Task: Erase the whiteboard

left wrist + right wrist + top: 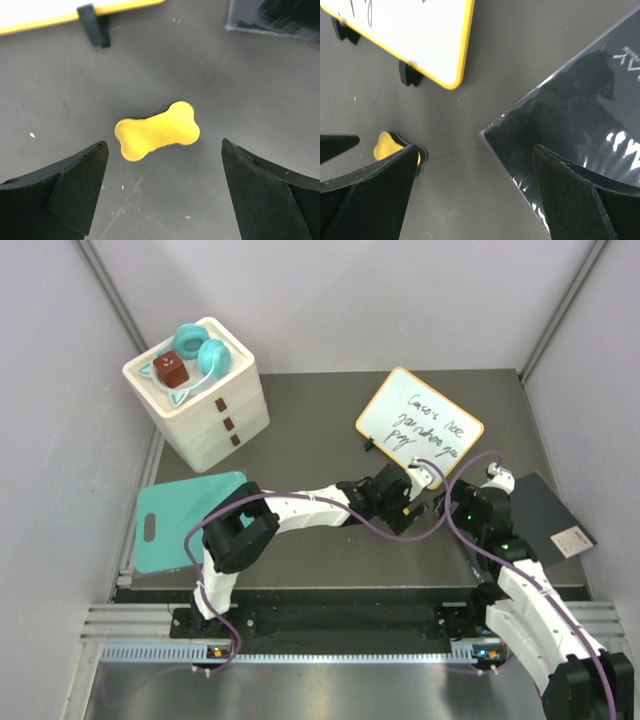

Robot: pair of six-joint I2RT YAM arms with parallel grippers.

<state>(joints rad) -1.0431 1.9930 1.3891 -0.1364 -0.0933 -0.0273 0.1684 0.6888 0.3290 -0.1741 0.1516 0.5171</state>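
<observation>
Whiteboard (418,427) sits far-centre on table (320,410), scrawl illegible. Left gripper (164,150) wide, jaws either side of yellow bone-shaped eraser (157,131), not touching. Right gripper (475,150) wide, empty, its finger half-hiding the eraser. Overhead, arms cover it.

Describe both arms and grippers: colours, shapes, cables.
The left arm and right arm: white rounded links, black joints, a purple cable looping along each; small green lights on the right one. The left gripper and right gripper: black wedge-shaped fingers.
</observation>
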